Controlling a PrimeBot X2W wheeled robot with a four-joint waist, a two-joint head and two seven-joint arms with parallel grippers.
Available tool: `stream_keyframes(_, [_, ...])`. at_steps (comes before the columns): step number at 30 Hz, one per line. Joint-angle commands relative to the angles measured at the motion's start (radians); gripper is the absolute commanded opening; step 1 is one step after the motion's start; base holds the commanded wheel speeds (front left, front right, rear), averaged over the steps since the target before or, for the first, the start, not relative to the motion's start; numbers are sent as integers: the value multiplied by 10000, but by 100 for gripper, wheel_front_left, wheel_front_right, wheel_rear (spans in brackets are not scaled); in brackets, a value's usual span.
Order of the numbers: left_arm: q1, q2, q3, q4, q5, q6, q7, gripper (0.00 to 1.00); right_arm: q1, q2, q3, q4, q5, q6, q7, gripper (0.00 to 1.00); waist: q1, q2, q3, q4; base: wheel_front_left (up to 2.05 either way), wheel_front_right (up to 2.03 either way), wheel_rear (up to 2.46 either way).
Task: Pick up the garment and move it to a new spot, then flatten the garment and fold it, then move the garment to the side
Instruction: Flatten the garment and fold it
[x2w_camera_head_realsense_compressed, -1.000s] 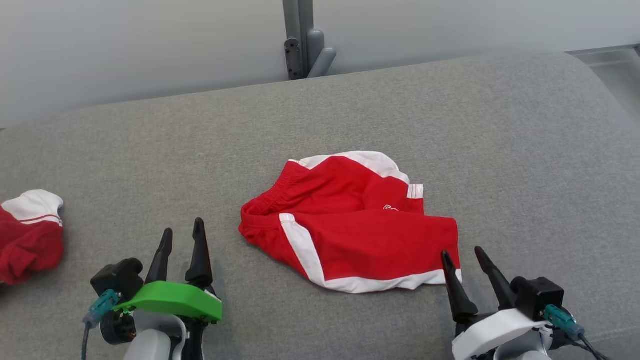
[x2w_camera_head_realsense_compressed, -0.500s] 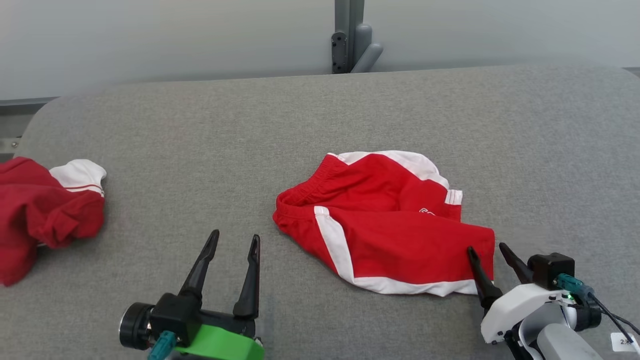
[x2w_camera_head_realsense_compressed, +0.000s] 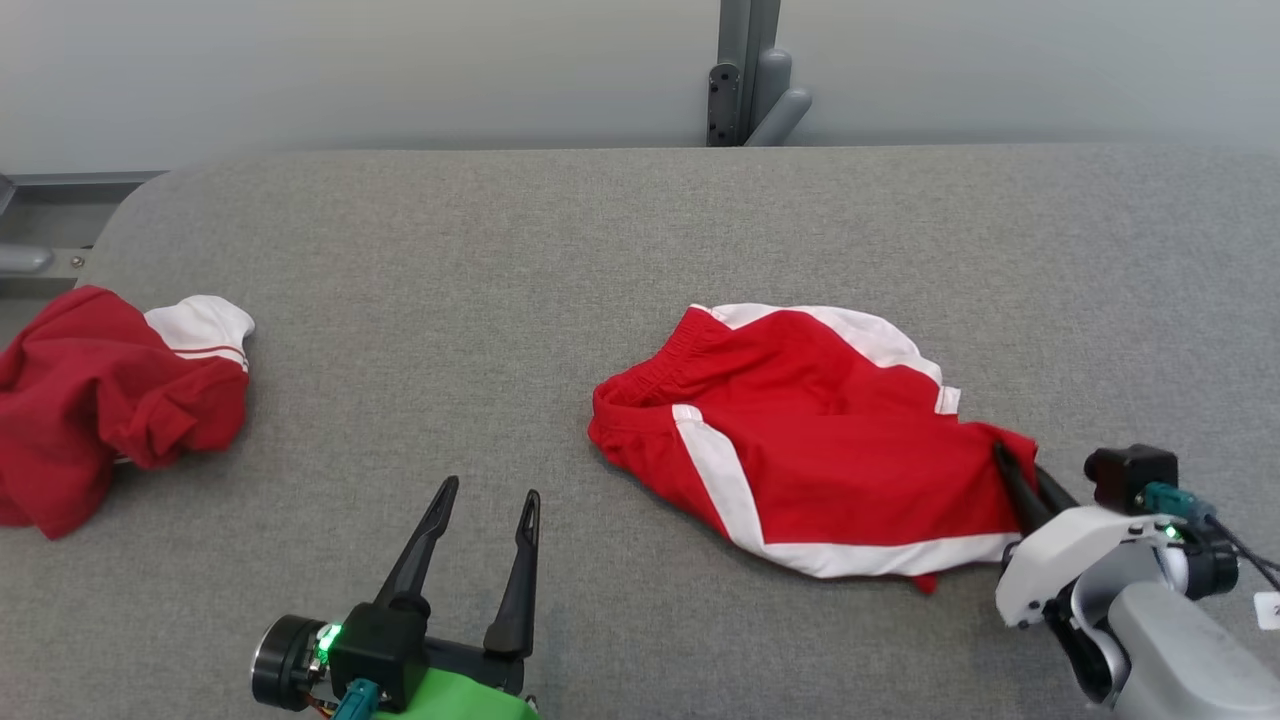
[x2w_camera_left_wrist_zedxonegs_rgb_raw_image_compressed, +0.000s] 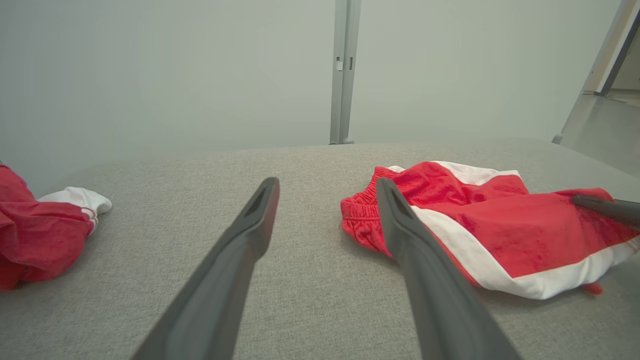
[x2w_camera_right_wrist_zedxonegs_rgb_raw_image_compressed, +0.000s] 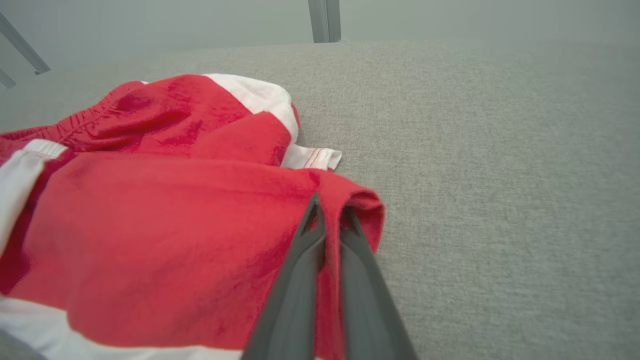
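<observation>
The grey table (x2w_camera_head_realsense_compressed: 500, 250) is carrying everything. The head view is framing it differently from a second ago, but that is the camera turning, not the cloth sliding.

The garment (x2w_camera_head_realsense_compressed: 830, 450), red shorts with white trim, is lying crumpled on the table. A second red-and-white garment (x2w_camera_head_realsense_compressed: 100, 400) is sitting well to its left.

The real change is at the garment's near right corner. A second ago the right jaws were standing apart just beside it; now they are pressing together on that corner, and the cloth there is bunching up into a small ridge. I judge that the pick-up grip is being made. The rest of the garment is lying flat on the table, so the lift and the move to a new spot are yet to come.

The left jaws are still standing wide apart, holding nothing, off the garment's waistband end and clear of it.

The head view is leaving the pinch vague, with dark tips vanishing at the hem. The right wrist view is making it plain: a fold of red cloth is wrapping over the fingers (x2w_camera_right_wrist_zedxonegs_rgb_raw_image_compressed: 300, 280). The left wrist view is adding the gathered elastic waistband (x2w_camera_left_wrist_zedxonegs_rgb_raw_image_compressed: 362, 212) and the raised corner seen side-on.
</observation>
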Motion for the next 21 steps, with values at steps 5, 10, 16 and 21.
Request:
stream_keyframes(5, [-158, 34, -26, -3, 103, -135, -27, 100, -722, -405, -637, 21, -376, -10, -5, 0, 0, 0, 81, -36, 0, 0, 0])
stream_keyframes(10, [-301, 34, -145, 72, 106, -235, -27, 100, -1175, -309, -1402, 796, -1010, -10, -5, 100, 0, 0, 127, -80, 0, 0, 0])
stream_keyframes(16, [-630, 34, -354, 473, -81, -385, -27, 100, -841, 130, -1909, 887, -1918, -10, -6, 100, 0, 0, 74, -281, 0, 0, 0])
stream_keyframes(21, [-1278, 34, -696, 1213, -143, -513, -27, 100, 296, 643, -2348, -393, -2651, -10, -6, 100, 0, 0, -67, -633, 0, 0, 0])
